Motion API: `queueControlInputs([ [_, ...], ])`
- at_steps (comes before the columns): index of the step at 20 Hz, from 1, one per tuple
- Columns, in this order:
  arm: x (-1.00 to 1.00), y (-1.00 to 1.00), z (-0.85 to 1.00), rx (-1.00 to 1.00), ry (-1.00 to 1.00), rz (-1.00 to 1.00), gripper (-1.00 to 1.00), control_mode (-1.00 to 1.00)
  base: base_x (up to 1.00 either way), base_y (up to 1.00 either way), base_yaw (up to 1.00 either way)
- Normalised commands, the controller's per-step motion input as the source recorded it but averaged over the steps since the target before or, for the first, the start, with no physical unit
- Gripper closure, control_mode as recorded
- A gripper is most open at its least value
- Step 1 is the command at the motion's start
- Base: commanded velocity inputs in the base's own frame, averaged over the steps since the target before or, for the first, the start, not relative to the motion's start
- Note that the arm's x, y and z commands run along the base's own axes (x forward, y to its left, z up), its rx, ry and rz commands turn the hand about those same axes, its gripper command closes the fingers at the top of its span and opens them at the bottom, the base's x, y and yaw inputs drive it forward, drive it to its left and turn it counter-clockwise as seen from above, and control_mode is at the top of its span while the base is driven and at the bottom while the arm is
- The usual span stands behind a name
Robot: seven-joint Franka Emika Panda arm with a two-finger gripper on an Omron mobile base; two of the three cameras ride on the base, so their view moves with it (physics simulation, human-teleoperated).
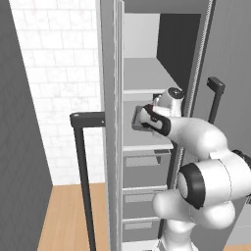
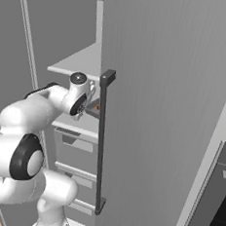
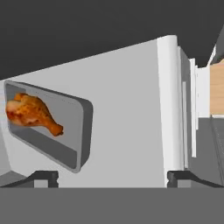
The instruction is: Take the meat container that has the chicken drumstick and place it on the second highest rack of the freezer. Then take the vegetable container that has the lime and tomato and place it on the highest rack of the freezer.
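Note:
The meat container (image 3: 65, 135) is a shallow grey tray with a browned chicken drumstick (image 3: 33, 113) in it. It lies on a white freezer rack (image 3: 131, 109), to the left in the hand view. My gripper (image 3: 113, 178) stands open, its fingertips (image 3: 43, 177) wide apart and just short of the tray, with nothing between them. From the left base view, the meat container (image 1: 138, 119) rests above the second rack's front edge (image 1: 147, 145), right in front of my hand. The highest rack (image 1: 144, 73) is bare. The vegetable container is out of view.
The open freezer door's edge (image 1: 112, 147) and its dark handle (image 1: 81, 162) stand left of my arm (image 1: 196, 132). Another tall grey door (image 2: 168, 115) with a dark handle (image 2: 101, 143) is on the right. Grey drawers (image 1: 144, 169) sit below the racks.

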Motion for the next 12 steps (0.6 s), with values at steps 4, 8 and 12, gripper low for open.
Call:
queueControlInputs([
  [4, -0.58, -0.04, 0.52, 0.00, 0.11, 0.00, -1.00, -1.00, 0.00, 0.00, 0.00],
  [8, -0.82, -0.12, 0.28, 0.00, 0.07, 0.00, -1.00, -1.00, 0.00, 0.00, 0.00],
  [12, -1.00, -0.07, 0.04, 0.00, 0.01, 0.05, -1.00, -1.00, 0.00, 0.00, 0.00],
])
